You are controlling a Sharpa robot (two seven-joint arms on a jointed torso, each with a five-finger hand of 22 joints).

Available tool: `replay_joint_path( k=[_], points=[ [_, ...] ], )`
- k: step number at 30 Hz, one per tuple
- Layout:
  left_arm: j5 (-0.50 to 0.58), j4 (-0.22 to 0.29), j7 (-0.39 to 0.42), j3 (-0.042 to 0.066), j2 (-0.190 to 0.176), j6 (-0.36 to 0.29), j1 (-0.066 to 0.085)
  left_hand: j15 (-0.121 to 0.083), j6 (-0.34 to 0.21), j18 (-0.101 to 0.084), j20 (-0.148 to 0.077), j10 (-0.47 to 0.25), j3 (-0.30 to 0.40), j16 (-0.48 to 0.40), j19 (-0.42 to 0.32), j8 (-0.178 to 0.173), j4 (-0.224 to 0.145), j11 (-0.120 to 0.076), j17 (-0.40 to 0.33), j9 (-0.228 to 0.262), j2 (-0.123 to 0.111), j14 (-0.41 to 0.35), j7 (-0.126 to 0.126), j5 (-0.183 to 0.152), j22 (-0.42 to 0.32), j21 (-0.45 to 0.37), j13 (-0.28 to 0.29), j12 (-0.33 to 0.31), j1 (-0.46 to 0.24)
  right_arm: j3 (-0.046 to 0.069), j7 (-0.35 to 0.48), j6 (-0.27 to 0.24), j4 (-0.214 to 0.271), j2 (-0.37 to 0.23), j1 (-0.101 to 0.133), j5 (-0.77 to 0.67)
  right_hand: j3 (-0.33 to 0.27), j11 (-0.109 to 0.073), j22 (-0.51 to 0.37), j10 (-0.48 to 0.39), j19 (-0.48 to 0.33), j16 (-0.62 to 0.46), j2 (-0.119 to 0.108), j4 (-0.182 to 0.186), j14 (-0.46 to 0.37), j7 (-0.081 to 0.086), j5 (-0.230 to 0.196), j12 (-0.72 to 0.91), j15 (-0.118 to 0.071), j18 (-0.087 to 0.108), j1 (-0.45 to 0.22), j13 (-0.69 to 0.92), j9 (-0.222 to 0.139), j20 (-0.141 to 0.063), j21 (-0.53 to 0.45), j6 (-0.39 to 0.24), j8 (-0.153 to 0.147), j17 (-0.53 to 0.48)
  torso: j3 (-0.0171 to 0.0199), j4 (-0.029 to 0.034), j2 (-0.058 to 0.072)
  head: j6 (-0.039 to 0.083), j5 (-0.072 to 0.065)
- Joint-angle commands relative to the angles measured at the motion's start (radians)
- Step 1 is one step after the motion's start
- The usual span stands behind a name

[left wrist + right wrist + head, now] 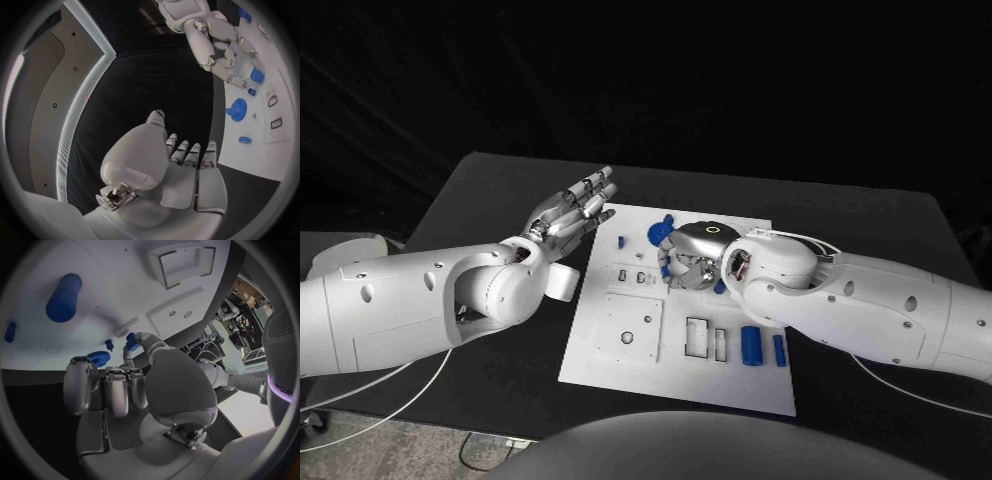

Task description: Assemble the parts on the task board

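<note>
The white task board (625,365) lies mid-table. My right hand (695,256) hovers over its far half with fingers curled; in the right wrist view this hand (137,390) pinches a small blue part (131,340) between thumb and a finger, close to the board. My left hand (574,214) is held flat with fingers straight and apart, empty, beside the board's far left corner. A blue gear (661,232) lies at the board's far edge. Two blue cylinders (751,345) lie side by side near the board's right edge.
Rectangular recesses (697,336) and a round hole (627,337) mark the board's near half. A small blue peg (622,241) stands near the far left corner. Bare black table (488,200) surrounds the board. The left wrist view shows my right hand (222,47) over the board.
</note>
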Motion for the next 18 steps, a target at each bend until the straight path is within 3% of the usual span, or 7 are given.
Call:
replay_joint_path(
  k=[1,10,18],
  points=[
    [-0.001,0.0,0.006,0.0,0.003,0.021,0.001,0.007,0.001,0.017,0.007,0.0,0.006,0.005,0.002,0.003,-0.002,0.011,0.002,0.001,-0.002,0.002,0.006,0.004,0.002,0.007,0.001,0.007,0.01,0.0,-0.021,0.032,-0.01,0.008,-0.002,-0.025,0.006,0.007,0.177,0.105,-0.008,0.003,-0.001,0.0,0.104,-0.001,0.001,0.004,0.004,0.017,-0.006,0.263,0.012,0.001,-0.007,0.001,-0.003,0.263,-0.0007,0.0004,-0.001,0.0,-0.001],
    [-0.001,-0.002,0.006,0.0,0.004,0.021,0.0,0.008,0.001,0.017,0.007,0.0,0.006,0.006,0.002,0.003,-0.002,0.012,0.002,0.001,-0.002,0.002,0.006,0.004,0.002,0.007,0.001,0.007,0.01,0.0,-0.019,0.031,-0.026,0.017,-0.005,-0.033,0.015,0.009,0.175,0.105,-0.011,0.003,-0.004,-0.006,0.104,0.004,-0.009,0.004,0.006,0.018,-0.007,0.263,0.007,0.004,-0.015,-0.015,-0.025,0.263,-0.0006,-0.0001,0.0,0.0,0.002],
    [-0.001,-0.004,0.005,0.0,0.006,0.022,0.0,0.009,0.001,0.017,0.008,0.0,0.006,0.007,0.002,0.003,-0.002,0.012,0.002,0.001,-0.002,0.003,0.006,0.004,0.002,0.007,0.001,0.007,0.01,0.0,-0.015,0.035,-0.029,0.024,-0.006,-0.036,0.023,0.01,0.174,0.105,-0.012,0.003,-0.009,-0.017,0.104,0.006,-0.045,0.004,0.007,0.019,-0.01,0.263,0.0,0.006,-0.021,-0.043,-0.057,0.263,-0.0001,-0.0008,0.0,0.0,0.0]
  ],
)
